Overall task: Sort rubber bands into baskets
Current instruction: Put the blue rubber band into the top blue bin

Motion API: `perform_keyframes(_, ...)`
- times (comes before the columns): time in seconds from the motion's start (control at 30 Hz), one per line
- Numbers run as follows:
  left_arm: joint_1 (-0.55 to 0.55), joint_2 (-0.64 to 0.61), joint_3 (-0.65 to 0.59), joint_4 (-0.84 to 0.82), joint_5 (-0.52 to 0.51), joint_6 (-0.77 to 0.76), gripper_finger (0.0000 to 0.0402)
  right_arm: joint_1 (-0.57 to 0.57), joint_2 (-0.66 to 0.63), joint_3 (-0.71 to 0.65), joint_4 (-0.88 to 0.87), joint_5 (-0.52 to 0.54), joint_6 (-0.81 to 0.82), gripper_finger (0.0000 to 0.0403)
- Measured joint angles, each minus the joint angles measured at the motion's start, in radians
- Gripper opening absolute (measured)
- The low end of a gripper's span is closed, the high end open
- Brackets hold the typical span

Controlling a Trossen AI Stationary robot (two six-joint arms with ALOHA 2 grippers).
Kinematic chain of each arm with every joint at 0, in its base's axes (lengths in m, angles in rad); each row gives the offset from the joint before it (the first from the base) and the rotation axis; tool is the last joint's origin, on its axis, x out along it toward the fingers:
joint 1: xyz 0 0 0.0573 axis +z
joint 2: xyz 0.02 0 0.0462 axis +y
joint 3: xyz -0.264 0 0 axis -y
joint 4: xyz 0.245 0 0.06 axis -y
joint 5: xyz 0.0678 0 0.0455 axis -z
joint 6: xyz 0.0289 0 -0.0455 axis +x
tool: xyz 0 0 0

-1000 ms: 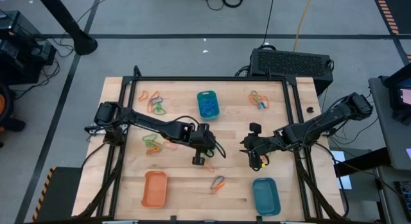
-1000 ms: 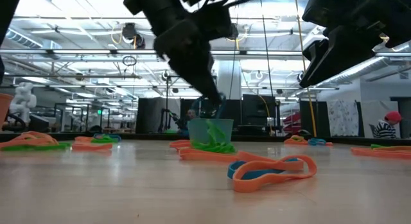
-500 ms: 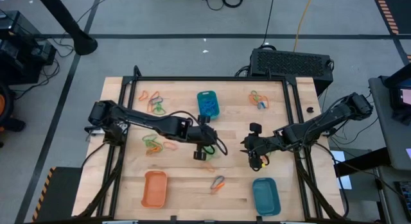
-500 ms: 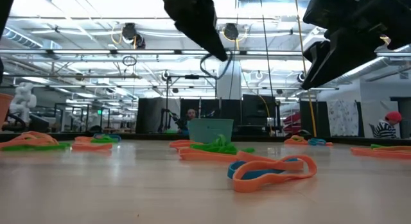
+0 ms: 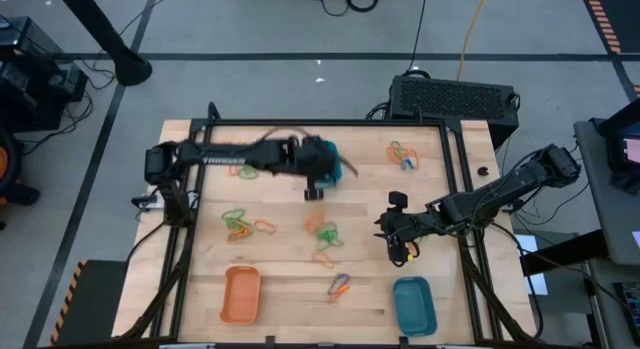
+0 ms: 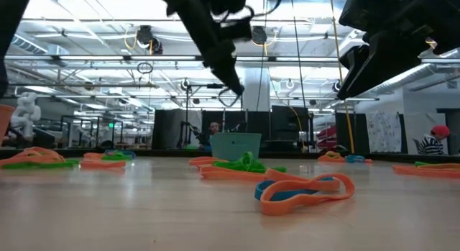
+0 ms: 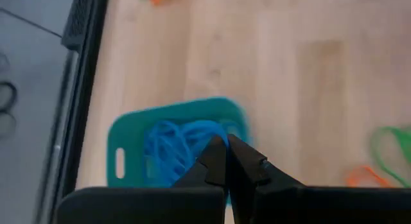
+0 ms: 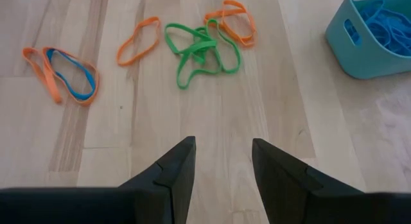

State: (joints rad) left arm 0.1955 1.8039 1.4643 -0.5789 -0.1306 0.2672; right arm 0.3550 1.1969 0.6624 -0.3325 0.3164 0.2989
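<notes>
Now, step: centre your left gripper (image 7: 226,147), pinched shut, over the far teal basket (image 7: 128,137) before releasing.
Right gripper (image 8: 221,156): gaping, empty, above the surface (image 8: 212,115).

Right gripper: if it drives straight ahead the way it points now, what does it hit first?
Probably the tangled green rubber band loops on the wooden table. The open right gripper faces bare wood first, then that cluster. Its height is unclear, so it may pass above.
</notes>
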Motion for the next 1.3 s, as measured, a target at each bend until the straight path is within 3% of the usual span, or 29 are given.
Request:
perform_keyframes(0.17, 0.112, 0.043, 0.0, 0.031, 0.188, -0.047, 0.0002, 0.0, 0.0, 0.0, -0.004, 0.0, -0.004, 0.0146)
perform_keyframes(0.23, 0.133, 0.06, 0.0, 0.033, 0.219, -0.051, 0.0005, 0.0, 0.0, 0.0, -0.005, 0.0, -0.007, 0.0146)
perform_keyframes(0.57, 0.151, 0.117, 0.0, 0.053, 0.155, -0.102, 0.0041, 0.0, 0.0, 0.0, -0.013, 0.0, -0.024, 0.0146)
perform_keyframes(0.87, 0.143, 0.117, 0.0, 0.07, 0.155, -0.104, 0.0122, 0.0, 0.0, 0.0, -0.011, 0.0, -0.027, 0.0146)
perform_keyframes(0.93, 0.142, 0.113, 0.011, 0.023, 0.168, -0.105, 0.0133, 0.0, 0.0, 0.0, -0.009, 0.0, -0.027, 0.0146)
perform_keyframes(1.13, 0.089, 0.027, 0.035, -0.147, 0.342, -0.195, 0.0136, 0.0, 0.0, 0.0, -0.008, 0.0, -0.014, 0.0146)
perform_keyframes(1.3, -0.047, -0.074, 0.035, -0.261, 0.297, -0.297, 0.0136, 0.0, 0.0, 0.0, 0.021, 0.0, -0.016, 0.0146)
